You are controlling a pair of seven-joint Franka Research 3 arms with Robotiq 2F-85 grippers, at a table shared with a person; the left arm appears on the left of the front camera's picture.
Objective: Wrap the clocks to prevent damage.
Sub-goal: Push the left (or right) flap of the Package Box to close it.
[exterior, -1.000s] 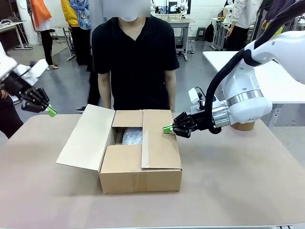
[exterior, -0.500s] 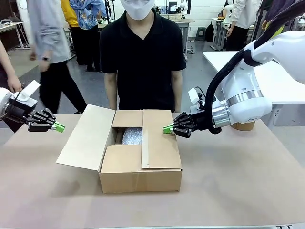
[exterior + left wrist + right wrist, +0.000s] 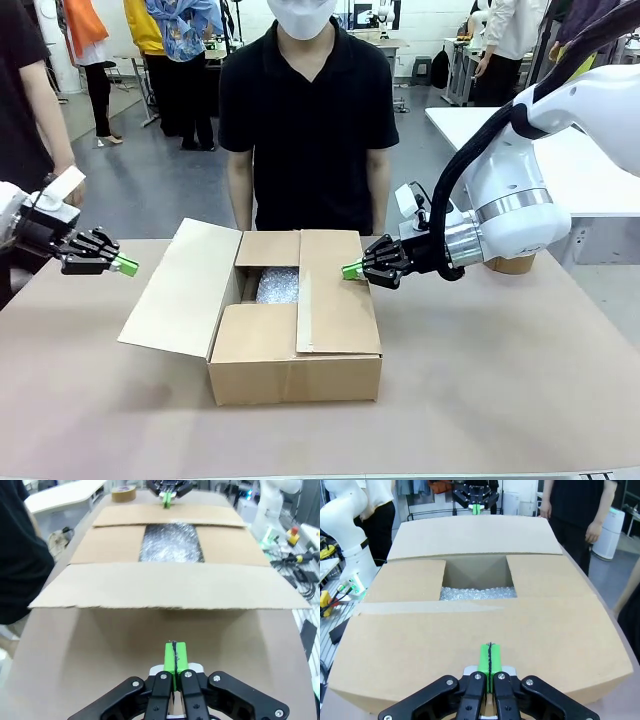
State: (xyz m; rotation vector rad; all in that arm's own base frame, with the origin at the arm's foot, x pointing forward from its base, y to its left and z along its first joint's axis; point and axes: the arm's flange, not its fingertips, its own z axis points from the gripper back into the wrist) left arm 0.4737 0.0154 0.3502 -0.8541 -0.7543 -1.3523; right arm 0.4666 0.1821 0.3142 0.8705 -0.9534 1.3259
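Bubble wrap [image 3: 277, 285] lies inside the box [image 3: 295, 378] at table centre; clocks presumed beneath it. Right gripper [image 3: 350, 270] closed, empty, tip at the lowered right flap [image 3: 335, 300]. Left gripper [image 3: 125, 266] closed, empty, left of the raised left flap [image 3: 185, 290]: push high and evenly

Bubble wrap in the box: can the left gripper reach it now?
Probably not directly: the open left flap stands between the shut left gripper and the bubble wrap; it would have to come from above.
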